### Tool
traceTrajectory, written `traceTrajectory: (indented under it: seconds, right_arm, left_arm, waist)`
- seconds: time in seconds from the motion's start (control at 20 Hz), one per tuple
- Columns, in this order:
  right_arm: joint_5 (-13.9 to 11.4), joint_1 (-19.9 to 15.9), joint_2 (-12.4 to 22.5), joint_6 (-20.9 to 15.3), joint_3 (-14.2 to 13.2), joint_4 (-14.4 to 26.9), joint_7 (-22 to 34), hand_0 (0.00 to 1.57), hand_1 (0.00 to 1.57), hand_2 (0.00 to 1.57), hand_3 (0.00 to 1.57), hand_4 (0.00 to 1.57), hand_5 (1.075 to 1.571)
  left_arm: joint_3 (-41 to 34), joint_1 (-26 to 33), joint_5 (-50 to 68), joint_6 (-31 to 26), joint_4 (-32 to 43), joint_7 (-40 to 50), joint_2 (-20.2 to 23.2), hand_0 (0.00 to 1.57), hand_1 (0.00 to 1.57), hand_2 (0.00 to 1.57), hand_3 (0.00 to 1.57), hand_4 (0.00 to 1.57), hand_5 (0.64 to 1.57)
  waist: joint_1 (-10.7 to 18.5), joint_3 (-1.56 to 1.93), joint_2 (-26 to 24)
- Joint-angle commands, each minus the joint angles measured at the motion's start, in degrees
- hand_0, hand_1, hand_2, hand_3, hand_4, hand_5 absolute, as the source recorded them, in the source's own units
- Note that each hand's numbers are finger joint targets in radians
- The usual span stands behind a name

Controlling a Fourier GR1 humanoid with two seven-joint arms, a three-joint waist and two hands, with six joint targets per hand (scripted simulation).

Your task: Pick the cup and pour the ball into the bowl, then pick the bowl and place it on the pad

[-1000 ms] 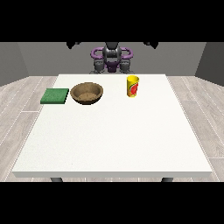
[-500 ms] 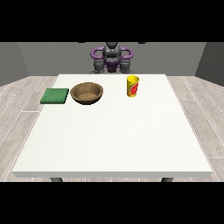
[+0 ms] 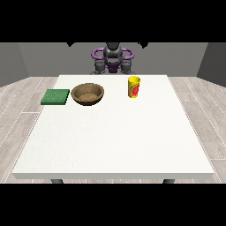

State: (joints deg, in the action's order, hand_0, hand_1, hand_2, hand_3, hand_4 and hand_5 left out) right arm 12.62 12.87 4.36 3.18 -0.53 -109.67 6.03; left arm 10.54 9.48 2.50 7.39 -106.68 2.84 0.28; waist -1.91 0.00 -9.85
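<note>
A yellow cup (image 3: 133, 87) with a red mark stands upright on the white table (image 3: 114, 141), right of centre at the far side. No ball shows from here. The brown bowl (image 3: 88, 94) sits to the cup's left, and the green pad (image 3: 55, 96) lies flat left of the bowl. The robot stands behind the far edge. The hand at the view's left (image 3: 99, 67) and the hand at the view's right (image 3: 128, 66) are held close to its body, well back from the cup and the bowl, touching neither.
The table's far edge runs just in front of the robot. A wide white stretch of tabletop extends from the three things to the near edge. Grey wood floor surrounds the table.
The robot's arms have shifted slightly near its body. The cup, bowl and pad have not moved.
</note>
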Motion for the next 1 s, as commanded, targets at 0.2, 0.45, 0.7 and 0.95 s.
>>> traceTrajectory:
  seconds: [0.2, 0.45, 0.7, 0.95]
  right_arm:
    - [2.8, -2.5, 2.5, 8.1, -5.3, 9.4, -13.8, 0.0, 0.0, 0.0, 0.0, 0.35, 1.571]
    - [4.5, -6.6, 5.2, 12.6, -9.4, 16.2, -19.0, 0.0, 0.0, 0.0, 0.0, 0.3, 1.571]
    - [2.5, -8.4, 5.5, 13.5, -9.6, 18.2, -21.5, 0.0, 0.0, 0.0, 0.0, 0.26, 1.569]
    - [2.7, -11.2, 7.1, 16.4, -13.0, 26.3, -27.2, 0.0, 0.0, 0.0, 0.0, 0.26, 1.571]
  left_arm:
    - [-2.0, -5.0, -4.4, 0.8, 12.9, -18.2, -0.1, 0.0, 0.0, 0.0, 0.0, 0.0, 1.502]
    - [-1.0, -14.3, -5.7, 8.4, 17.7, -17.3, -0.3, 0.0, 0.0, 0.0, 0.0, 0.0, 1.5]
    - [-9.9, -18.2, -2.5, 2.7, 29.5, -29.3, 1.5, 0.0, 0.0, 0.0, 0.0, 0.0, 1.477]
    - [-10.3, -22.5, -4.3, 4.5, 37.3, -31.8, 0.3, 0.0, 0.0, 0.0, 0.0, 0.0, 1.456]
  waist:
    - [-1.9, 0.01, 11.5]
    - [-3.7, 0.03, 14.5]
    - [-3.2, -0.01, 17.2]
    - [-3.4, 0.0, 18.2]
